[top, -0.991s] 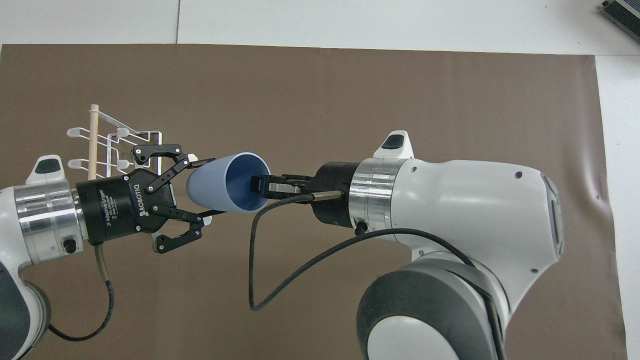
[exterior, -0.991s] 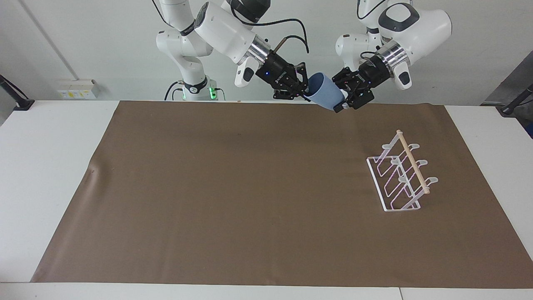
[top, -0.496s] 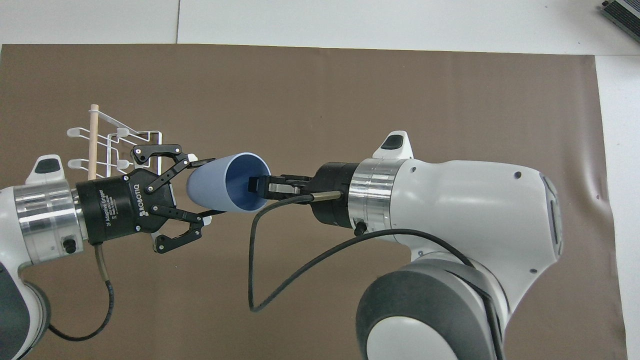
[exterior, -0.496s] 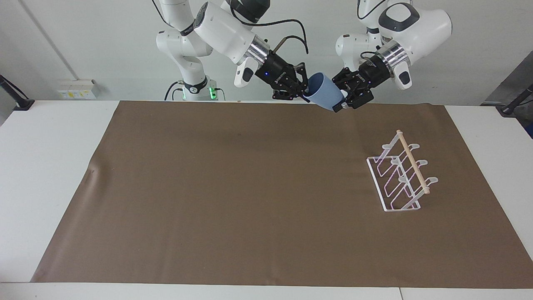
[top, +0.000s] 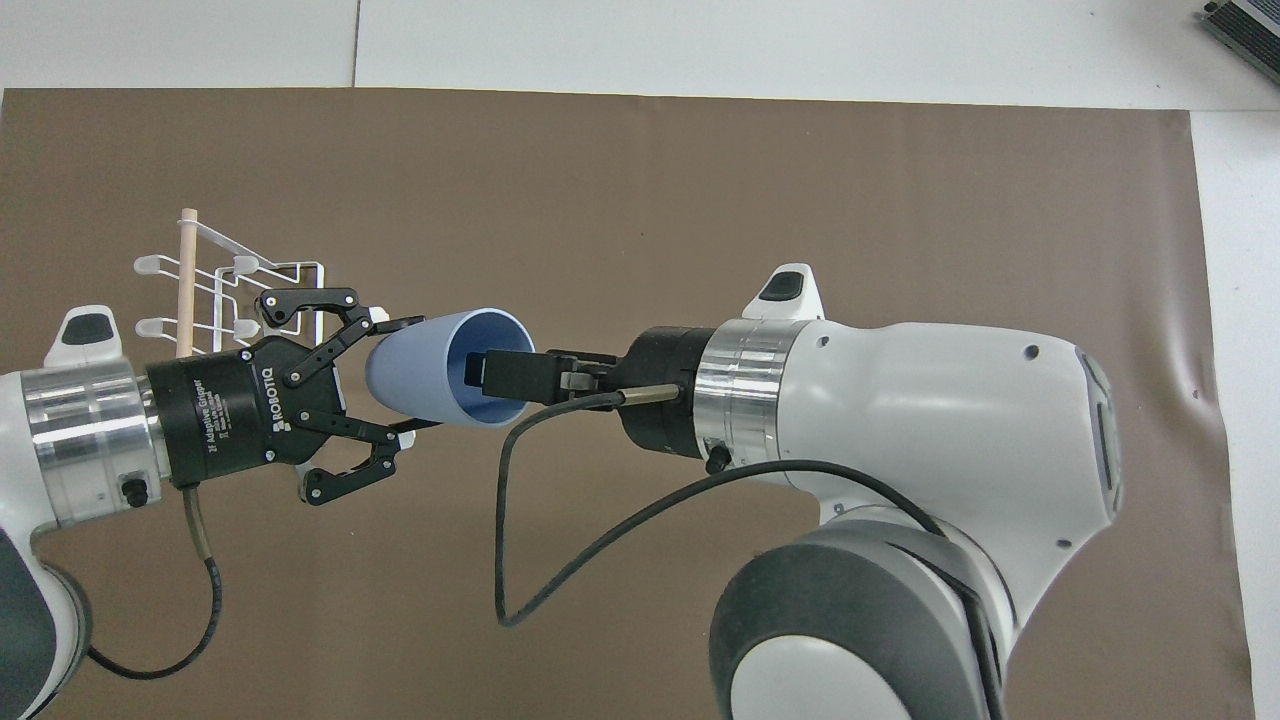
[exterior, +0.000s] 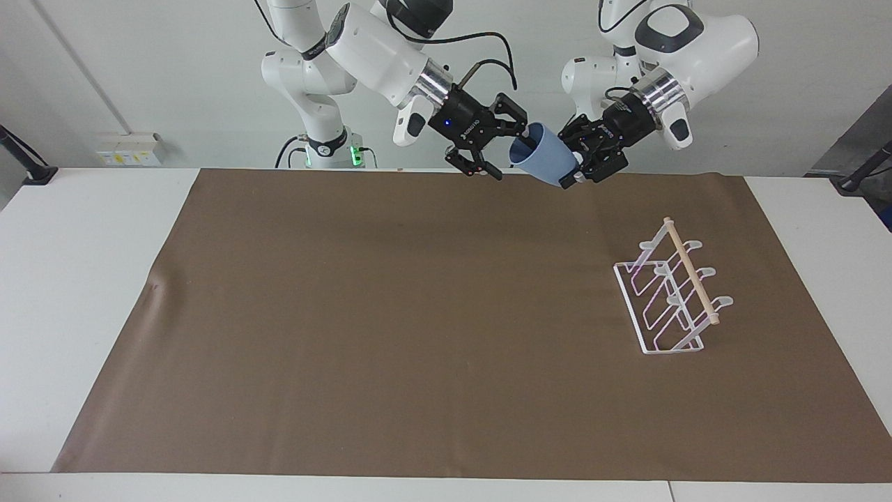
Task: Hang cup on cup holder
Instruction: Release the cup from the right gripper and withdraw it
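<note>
Both arms meet in the air above the edge of the brown mat (exterior: 390,328) nearest the robots, with the cup (exterior: 544,162) slung between them; the left tool (exterior: 575,169) is clamped on the cup's tapered base, its fingertips pressed against the blue wall from either side; the cup lies tilted, mouth turned toward the right arm, base toward the left arm; the right tool (exterior: 517,148) sits at the cup's mouth with its fingers spread apart, one finger reaching inside the rim and the other outside it, neither visibly pinching the wall; from overhead the same finger shows dark inside the cup's (top: 447,368) opening, the right tool (top: 510,377) coming in level, the left tool (top: 400,375) gripping the narrow end; the holder (exterior: 670,293) stands on the mat toward the left arm's end of the tabletop (exterior: 83,265), farther from the robots than the cup, well apart from it, its wooden rod on top and its white prongs bare.
</note>
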You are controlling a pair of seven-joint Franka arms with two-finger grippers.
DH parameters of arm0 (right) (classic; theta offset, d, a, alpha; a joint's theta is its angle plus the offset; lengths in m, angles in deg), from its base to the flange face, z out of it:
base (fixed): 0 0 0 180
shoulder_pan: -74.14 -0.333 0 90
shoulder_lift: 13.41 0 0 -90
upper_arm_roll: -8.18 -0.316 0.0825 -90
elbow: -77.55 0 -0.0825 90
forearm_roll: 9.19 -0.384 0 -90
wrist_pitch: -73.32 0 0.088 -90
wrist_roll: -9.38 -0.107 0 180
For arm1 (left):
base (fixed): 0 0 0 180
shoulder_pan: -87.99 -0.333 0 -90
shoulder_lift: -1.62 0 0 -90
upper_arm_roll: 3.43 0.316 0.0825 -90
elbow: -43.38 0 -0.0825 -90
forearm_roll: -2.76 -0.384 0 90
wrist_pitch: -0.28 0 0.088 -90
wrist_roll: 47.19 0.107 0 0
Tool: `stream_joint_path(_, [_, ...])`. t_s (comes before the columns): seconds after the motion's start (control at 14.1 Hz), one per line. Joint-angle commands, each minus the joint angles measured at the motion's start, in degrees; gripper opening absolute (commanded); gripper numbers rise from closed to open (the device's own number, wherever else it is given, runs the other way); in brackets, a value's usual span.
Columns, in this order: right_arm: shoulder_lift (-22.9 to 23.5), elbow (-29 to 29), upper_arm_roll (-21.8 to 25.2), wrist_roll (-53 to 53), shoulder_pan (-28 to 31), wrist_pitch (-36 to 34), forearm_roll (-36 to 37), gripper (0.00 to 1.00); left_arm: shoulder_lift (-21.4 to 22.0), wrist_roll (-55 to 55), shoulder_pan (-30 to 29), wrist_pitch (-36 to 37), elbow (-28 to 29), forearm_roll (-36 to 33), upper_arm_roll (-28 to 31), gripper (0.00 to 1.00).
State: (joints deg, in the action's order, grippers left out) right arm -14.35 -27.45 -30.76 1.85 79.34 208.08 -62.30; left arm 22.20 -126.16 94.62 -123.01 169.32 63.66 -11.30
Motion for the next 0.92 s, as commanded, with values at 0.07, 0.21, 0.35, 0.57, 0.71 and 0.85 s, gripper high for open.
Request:
stream_joint_path(0.07, [-0.2, -0.1, 0.4, -0.4, 1.3, -0.4, -0.4, 1.00, 0.9, 3.1, -0.1, 0.4, 0.8, -8.0, 0.4, 0.00])
stream_joint_path(0.21, [0.1, 0.8, 2.5, 0.0, 1.3, -0.3, 0.9, 1.00, 0.8, 6.4, -1.4, 0.3, 0.7, -11.2, 0.3, 0.00])
stream_joint_path(0.35, [1.4, 2.9, 4.7, 0.1, 1.3, -0.3, 4.8, 1.00, 0.7, 10.5, -2.1, 0.5, 0.7, -17.2, 0.3, 0.00])
stream_joint_path(0.57, [2.9, 5.0, 7.9, 1.9, 1.3, -0.9, 17.6, 1.00, -0.4, 12.3, -1.9, 0.0, -0.2, -31.3, 0.1, 0.00])
stream_joint_path(0.71, [3.0, 5.0, 9.6, 3.4, 1.2, -1.3, 23.2, 1.00, -1.1, 14.7, -1.6, -0.8, -1.0, -37.3, 0.0, 0.00])
stream_joint_path(0.85, [3.1, 5.1, 12.4, 3.6, 0.9, -2.7, 30.6, 1.00, -2.2, 18.3, -1.6, -2.6, -2.5, -45.0, -0.6, 0.00])
